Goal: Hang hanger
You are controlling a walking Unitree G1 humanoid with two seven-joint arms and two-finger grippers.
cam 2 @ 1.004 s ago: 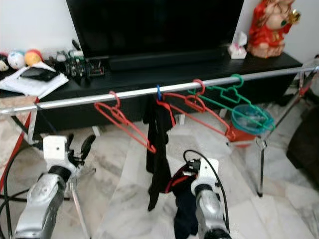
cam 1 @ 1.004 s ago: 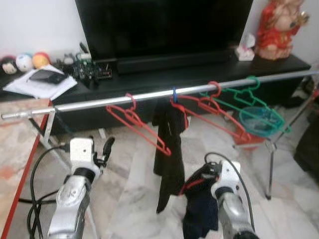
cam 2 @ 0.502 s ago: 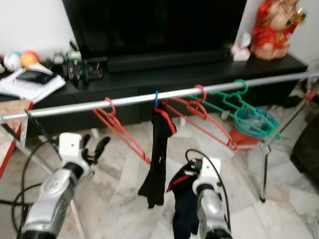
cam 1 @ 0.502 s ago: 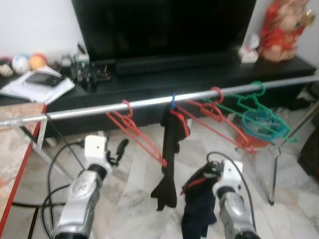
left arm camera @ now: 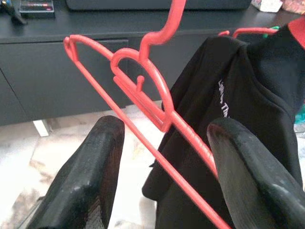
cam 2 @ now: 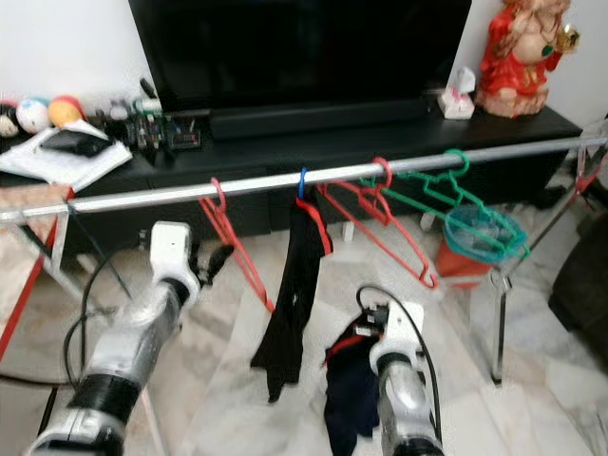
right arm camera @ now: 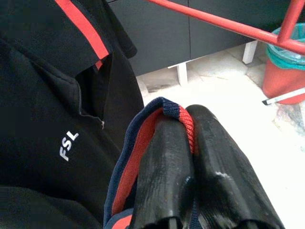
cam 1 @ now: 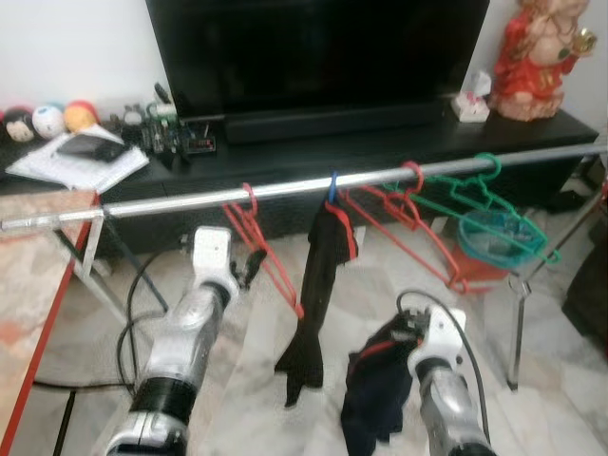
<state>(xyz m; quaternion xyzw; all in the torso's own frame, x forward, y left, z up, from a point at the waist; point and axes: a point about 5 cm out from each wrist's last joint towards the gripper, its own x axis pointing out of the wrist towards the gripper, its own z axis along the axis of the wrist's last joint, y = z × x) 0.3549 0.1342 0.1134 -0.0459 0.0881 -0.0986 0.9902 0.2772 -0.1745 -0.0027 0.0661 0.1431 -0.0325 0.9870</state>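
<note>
Left eye view | red bin (cam 1: 472, 269): green bag | rail (cam 1: 171, 201): hangers

Black shirt (cam 1: 318, 285) — crowding red hanger (cam 1: 261, 249) from the right.

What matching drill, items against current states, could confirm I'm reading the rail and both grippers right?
Items:
1. left gripper
2. right gripper
3. green hanger
4. black shirt

States:
A. hangs from the rail on a hanger with a blue hook
B. fingers spread either side of the empty red hanger
C. hooked on the rail nearest the red bin
D. fingers closed on the navy garment with red trim

Pairs: 1-B, 2-D, 3-C, 4-A
</note>
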